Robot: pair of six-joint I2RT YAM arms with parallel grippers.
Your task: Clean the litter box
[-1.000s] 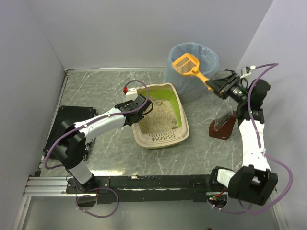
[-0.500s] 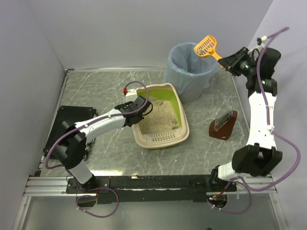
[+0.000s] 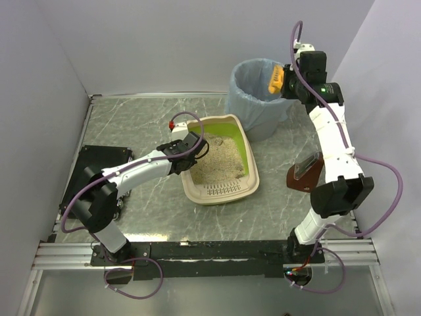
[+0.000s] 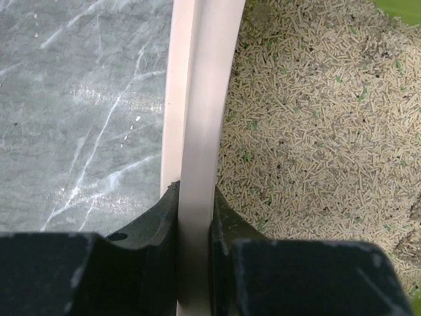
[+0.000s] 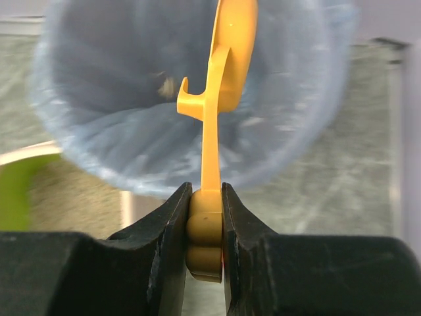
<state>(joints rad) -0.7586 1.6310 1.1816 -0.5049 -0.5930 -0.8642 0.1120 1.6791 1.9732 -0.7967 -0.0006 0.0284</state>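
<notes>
The left claw (image 4: pixel 195 197) is clamped narrow on the rim of the box (image 4: pixel 197 118). One finger sits outside the rim over the table (image 4: pixel 85 99). The other sits inside, just above the litter (image 4: pixel 309 131). The grip is on a long side of the box, towards the end away from the slotted lip. The rest of the box spreads away from this claw's inner finger, across the table towards the right arm.

The right claw (image 5: pixel 205 197) is shut tight on the handle end of an orange scoop (image 5: pixel 227 59). The scoop is turned edge-on just past the fingertips, over the open mouth of the bin (image 5: pixel 99 99). The bin's blue bag fills the view beyond the fingertips. Whether anything is left on the scoop cannot be told.

The box looks like stiff moulded plastic with a smooth, thin rim that could slip or flex under a pinch. A deep bed of pellet litter probably makes it heavy. The pellets would likely shift and spill if it were tilted. A one-sided hold like this suits bracing or sliding it flat on the table, not lifting it. The rim seems the only part narrow enough to pinch, best gripped squarely with the fingers well down over it.
</notes>
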